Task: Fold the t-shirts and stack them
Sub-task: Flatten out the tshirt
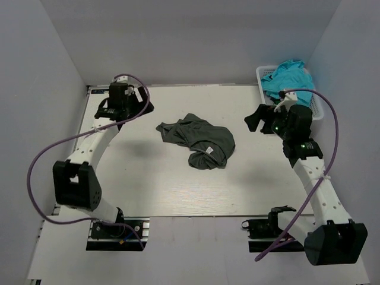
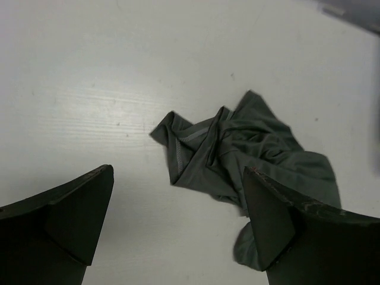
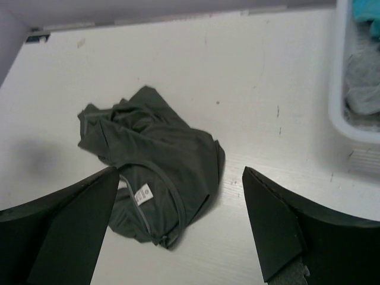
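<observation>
A dark charcoal-grey t-shirt (image 1: 199, 141) lies crumpled in the middle of the table. It also shows in the left wrist view (image 2: 237, 154) and the right wrist view (image 3: 154, 148), where its small white neck label (image 3: 141, 193) faces up. My left gripper (image 1: 144, 107) is open and empty, above the table to the far left of the shirt (image 2: 178, 196). My right gripper (image 1: 256, 122) is open and empty, to the right of the shirt (image 3: 181, 175). A turquoise t-shirt (image 1: 288, 76) and a pale grey one (image 3: 362, 83) lie in the basket.
The white plastic lattice basket (image 1: 262, 72) stands at the back right corner, close behind my right gripper; its rim shows in the right wrist view (image 3: 339, 113). Grey walls enclose the table on the left, back and right.
</observation>
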`<move>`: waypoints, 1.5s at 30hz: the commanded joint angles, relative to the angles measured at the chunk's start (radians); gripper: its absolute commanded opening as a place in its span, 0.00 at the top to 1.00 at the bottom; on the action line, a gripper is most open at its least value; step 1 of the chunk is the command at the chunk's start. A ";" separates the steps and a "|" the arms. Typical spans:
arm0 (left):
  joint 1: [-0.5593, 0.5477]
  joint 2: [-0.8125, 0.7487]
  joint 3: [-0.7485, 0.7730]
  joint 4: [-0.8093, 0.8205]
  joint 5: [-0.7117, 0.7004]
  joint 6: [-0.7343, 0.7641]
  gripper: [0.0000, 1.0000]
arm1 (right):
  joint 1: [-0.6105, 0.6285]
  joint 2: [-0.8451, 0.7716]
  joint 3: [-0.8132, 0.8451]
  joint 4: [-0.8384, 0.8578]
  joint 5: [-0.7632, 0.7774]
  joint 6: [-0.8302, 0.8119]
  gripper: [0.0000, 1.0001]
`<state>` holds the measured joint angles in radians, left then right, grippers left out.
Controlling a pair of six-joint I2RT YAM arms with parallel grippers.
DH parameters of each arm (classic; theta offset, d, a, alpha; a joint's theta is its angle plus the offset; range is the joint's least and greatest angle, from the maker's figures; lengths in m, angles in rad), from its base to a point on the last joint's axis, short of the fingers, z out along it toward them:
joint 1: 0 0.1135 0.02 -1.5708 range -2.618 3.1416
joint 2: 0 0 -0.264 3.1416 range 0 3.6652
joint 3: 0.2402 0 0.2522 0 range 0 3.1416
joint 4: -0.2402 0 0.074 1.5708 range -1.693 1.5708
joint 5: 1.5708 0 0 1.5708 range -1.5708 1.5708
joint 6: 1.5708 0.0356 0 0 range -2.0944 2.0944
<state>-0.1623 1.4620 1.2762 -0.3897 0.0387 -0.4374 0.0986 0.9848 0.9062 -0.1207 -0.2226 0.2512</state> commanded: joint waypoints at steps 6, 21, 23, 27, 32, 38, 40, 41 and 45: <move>-0.006 0.297 0.120 -0.092 0.087 -0.027 0.00 | 0.064 0.265 0.122 -0.296 -0.104 -0.055 0.10; -0.043 0.587 0.161 -0.072 0.161 -0.058 0.21 | 0.246 0.517 0.079 -0.249 0.021 0.091 0.14; -0.056 0.587 0.149 -0.072 0.149 -0.049 0.29 | 0.250 0.538 0.065 -0.221 0.034 0.108 0.14; -0.091 0.619 0.140 -0.063 0.148 -0.038 0.34 | 0.254 0.554 0.042 -0.182 0.057 0.152 0.14; -0.123 0.640 0.130 -0.063 0.148 -0.038 0.57 | 0.265 0.592 0.023 -0.139 0.051 0.186 0.20; -0.132 0.640 0.130 -0.041 0.159 -0.038 1.00 | 0.277 0.630 -0.003 -0.048 0.095 0.223 0.26; -0.132 0.627 0.130 -0.041 0.130 -0.038 1.00 | 0.282 0.650 0.011 -0.056 0.124 0.218 0.28; -0.132 0.614 0.130 -0.041 0.130 -0.029 1.00 | 0.283 0.666 0.025 -0.059 0.150 0.212 0.30; -0.132 0.554 0.081 -0.014 0.119 -0.020 1.00 | 0.291 0.667 0.039 -0.047 0.199 0.203 0.74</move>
<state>-0.2874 2.0655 1.4086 -0.3801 0.1951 -0.4805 0.3820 1.6573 0.9062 -0.2085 -0.0902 0.4534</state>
